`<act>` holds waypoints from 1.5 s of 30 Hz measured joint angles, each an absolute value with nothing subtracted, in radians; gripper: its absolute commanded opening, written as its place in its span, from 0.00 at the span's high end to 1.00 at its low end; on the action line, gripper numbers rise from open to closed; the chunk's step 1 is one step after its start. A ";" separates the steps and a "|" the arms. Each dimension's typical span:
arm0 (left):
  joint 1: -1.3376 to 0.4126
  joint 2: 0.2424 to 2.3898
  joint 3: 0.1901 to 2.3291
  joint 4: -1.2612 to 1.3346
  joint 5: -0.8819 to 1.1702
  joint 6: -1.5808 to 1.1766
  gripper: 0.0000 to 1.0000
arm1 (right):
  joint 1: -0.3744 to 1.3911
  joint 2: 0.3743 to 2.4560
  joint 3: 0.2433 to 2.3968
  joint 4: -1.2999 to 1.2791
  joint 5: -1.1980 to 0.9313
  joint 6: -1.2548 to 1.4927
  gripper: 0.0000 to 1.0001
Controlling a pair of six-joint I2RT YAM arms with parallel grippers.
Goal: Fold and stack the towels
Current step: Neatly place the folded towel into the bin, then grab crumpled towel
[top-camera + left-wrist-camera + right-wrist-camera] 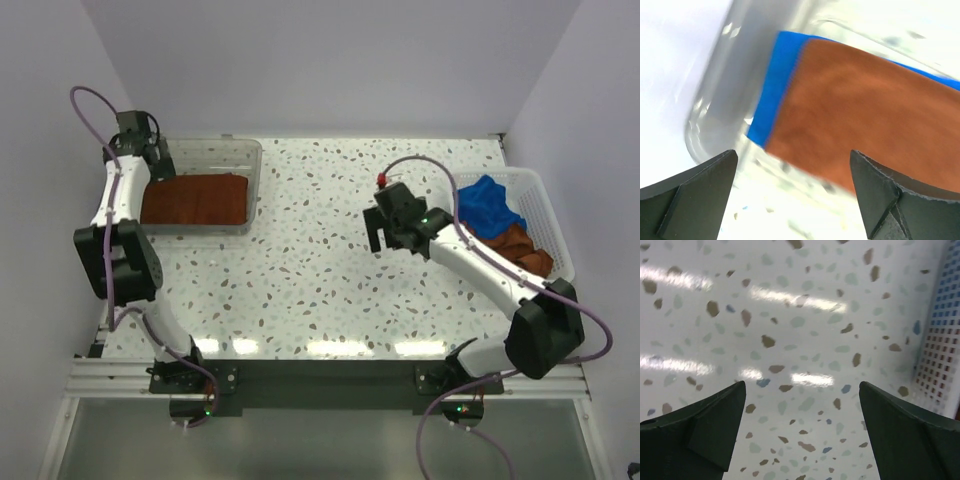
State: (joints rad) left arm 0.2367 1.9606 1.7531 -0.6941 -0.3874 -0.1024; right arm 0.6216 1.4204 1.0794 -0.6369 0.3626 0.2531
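Brown towel (195,200) atop blue towel (772,85) in tray (215,143); left claw (794,165) spread.

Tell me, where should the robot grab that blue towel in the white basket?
Probably its raised, bunched-up crest, coming straight down from above. The blue towel lies crumpled against the brown towel in the basket, whose walls block a sideways approach. The open right gripper is nearest.
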 measured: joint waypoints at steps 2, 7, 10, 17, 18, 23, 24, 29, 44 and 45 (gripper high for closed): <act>0.211 1.821 1.641 -0.653 -0.324 -0.126 0.00 | 0.566 1.403 1.116 -0.659 0.410 0.265 0.01; 0.086 1.491 1.385 -0.530 -0.190 -0.175 0.00 | 0.400 1.348 1.205 -0.699 0.535 0.282 0.01; 0.027 1.317 1.207 -0.477 -0.081 -0.199 0.00 | 0.258 1.333 1.238 -0.702 0.566 0.295 0.04; 0.010 1.045 0.854 -0.410 0.034 -0.236 0.00 | -0.075 1.343 1.209 -0.686 0.492 0.407 0.12; 0.002 1.021 0.829 -0.405 0.038 -0.236 0.00 | -0.096 1.349 1.198 -0.682 0.472 0.427 0.12; -0.035 0.992 0.786 -0.352 0.063 -0.236 0.00 | -0.123 1.419 1.093 -0.619 0.370 0.505 0.19; -0.035 0.992 0.782 -0.345 0.065 -0.236 0.00 | -0.125 1.432 1.071 -0.609 0.352 0.515 0.20; -0.035 0.990 0.773 -0.334 0.073 -0.236 0.00 | -0.152 1.514 0.989 -0.543 0.296 0.550 0.42; -0.035 0.994 0.732 -0.276 0.198 -0.234 0.00 | -0.163 1.344 1.110 -0.577 0.270 0.508 1.00; -0.035 0.997 0.731 -0.271 0.207 -0.234 0.00 | -0.157 1.321 1.150 -0.584 0.269 0.495 1.00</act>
State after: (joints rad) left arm -0.0353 0.9974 0.7307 -0.2707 0.2066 -0.2337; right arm -0.1574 1.3209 1.1500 -0.5838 0.2687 0.4946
